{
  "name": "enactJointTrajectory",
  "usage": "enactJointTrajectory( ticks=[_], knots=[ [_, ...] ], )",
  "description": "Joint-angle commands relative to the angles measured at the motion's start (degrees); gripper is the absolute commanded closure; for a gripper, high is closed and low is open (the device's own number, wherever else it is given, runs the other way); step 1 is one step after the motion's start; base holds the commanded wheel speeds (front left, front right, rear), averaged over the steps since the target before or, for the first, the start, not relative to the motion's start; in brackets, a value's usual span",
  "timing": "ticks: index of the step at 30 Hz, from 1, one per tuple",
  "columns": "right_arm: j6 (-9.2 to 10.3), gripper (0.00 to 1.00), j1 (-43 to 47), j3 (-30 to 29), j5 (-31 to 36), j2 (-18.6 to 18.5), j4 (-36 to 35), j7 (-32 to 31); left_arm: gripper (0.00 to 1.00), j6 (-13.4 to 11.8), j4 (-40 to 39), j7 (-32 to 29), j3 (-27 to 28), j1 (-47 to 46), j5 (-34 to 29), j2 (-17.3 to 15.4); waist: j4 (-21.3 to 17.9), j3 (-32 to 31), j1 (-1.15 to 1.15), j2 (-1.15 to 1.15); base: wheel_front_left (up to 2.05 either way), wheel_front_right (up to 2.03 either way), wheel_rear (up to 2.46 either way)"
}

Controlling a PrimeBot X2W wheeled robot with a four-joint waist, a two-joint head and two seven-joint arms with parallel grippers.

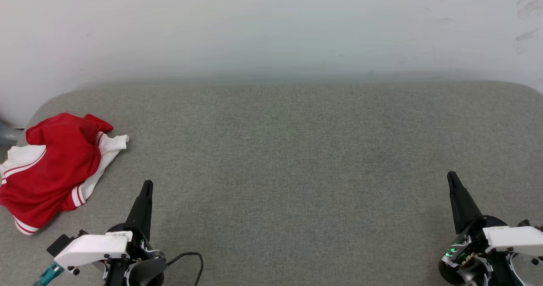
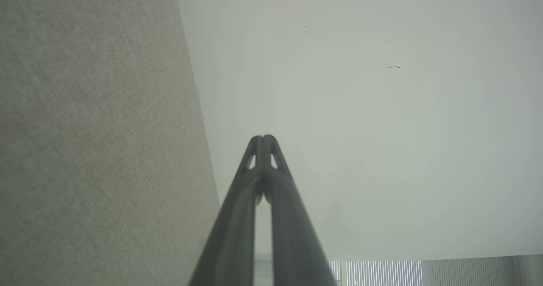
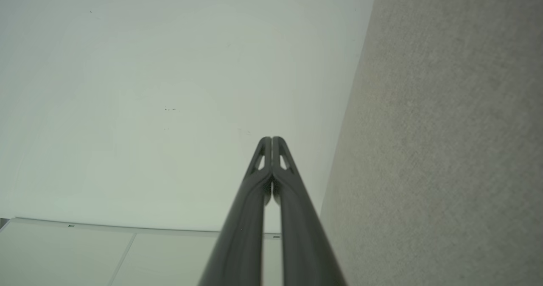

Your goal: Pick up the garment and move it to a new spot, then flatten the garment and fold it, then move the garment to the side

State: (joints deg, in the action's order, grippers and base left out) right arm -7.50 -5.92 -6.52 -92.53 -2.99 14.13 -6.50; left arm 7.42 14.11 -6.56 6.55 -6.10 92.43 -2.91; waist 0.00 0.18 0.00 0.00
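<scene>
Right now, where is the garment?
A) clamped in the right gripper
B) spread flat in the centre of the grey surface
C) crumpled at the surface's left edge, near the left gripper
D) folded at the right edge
C: the garment lies bunched at the left edge of the grey surface, up and to the left of the shut, empty left gripper; the right gripper is shut and far across from it.

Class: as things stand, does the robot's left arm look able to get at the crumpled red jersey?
Probably yes. The garment lies bunched just left of and beyond the shut left gripper, with bare grey tabletop between them and nothing blocking.
</scene>
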Motion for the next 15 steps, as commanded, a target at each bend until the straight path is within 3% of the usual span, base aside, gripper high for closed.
enactJointTrajectory(
  ticks=[1,2,3,15],
  knots=[
    [0.02,1.00,-0.8,0.0,0.3,0.2,0.1,0.0,1.00,0.3,-0.1,-0.1,0.1,-0.4,0.0,0.1,0.0,0.0,0.00,0.00,0.00,0.00,0.00],
    [0.02,1.00,-0.8,0.0,0.3,0.2,0.1,0.0,1.00,0.3,-0.1,-0.1,0.1,-0.4,0.0,0.1,0.0,0.0,0.00,0.00,0.00,0.00,0.00],
    [0.00,0.00,0.0,0.0,0.0,0.0,0.0,0.0,0.00,0.0,0.0,0.0,0.0,0.0,0.0,0.0,0.0,0.0,0.00,0.00,0.00,0.00,0.00],
    [0.00,0.00,2.0,2.5,2.3,0.0,-2.2,2.7,0.00,-0.1,-2.1,2.7,-2.8,1.1,-0.8,-0.1,0.2,-0.1,0.00,0.00,0.00,0.00,0.00]
  ],
)
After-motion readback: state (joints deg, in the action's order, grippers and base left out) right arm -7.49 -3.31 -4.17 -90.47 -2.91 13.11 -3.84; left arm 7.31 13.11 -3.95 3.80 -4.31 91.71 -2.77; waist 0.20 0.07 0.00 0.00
